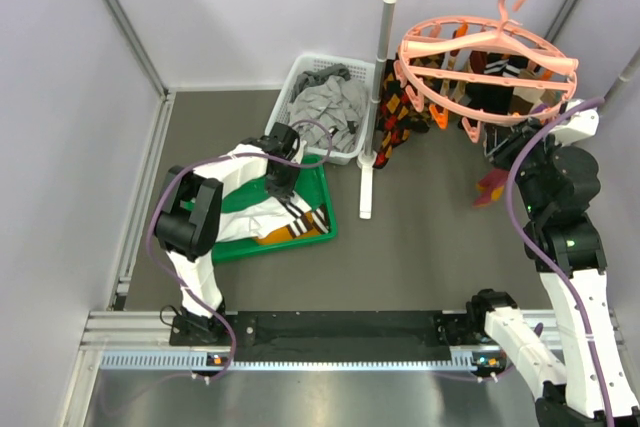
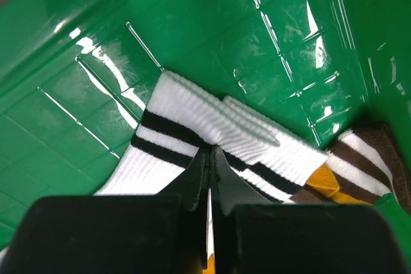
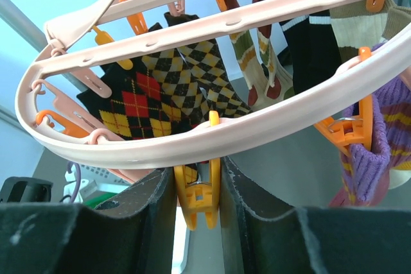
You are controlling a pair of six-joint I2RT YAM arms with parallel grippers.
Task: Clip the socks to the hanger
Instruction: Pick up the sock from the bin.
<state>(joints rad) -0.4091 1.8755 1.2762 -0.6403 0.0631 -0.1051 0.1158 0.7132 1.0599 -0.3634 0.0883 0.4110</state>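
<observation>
A white sock with black stripe bands (image 2: 192, 129) lies in a green tray (image 2: 212, 36), next to a mustard and brown striped sock (image 2: 356, 165). My left gripper (image 2: 210, 152) is shut on the white sock's cuff; in the top view it (image 1: 283, 187) sits low over the tray (image 1: 240, 247). The salmon-pink ring hanger (image 1: 480, 59) hangs by its hook from a white rail. My right gripper (image 3: 199, 178) is shut on an orange clip (image 3: 199, 200) under the hanger's rim (image 3: 257, 129); in the top view it (image 1: 515, 142) is at the hanger's near right edge.
A white basket (image 1: 322, 107) of grey garments stands behind the tray. The white rail stand's post (image 1: 375, 97) rises between basket and hanger. Argyle socks (image 3: 154, 94), a purple striped sock (image 3: 379, 139) and other socks hang from the clips. Grey walls close in left and back.
</observation>
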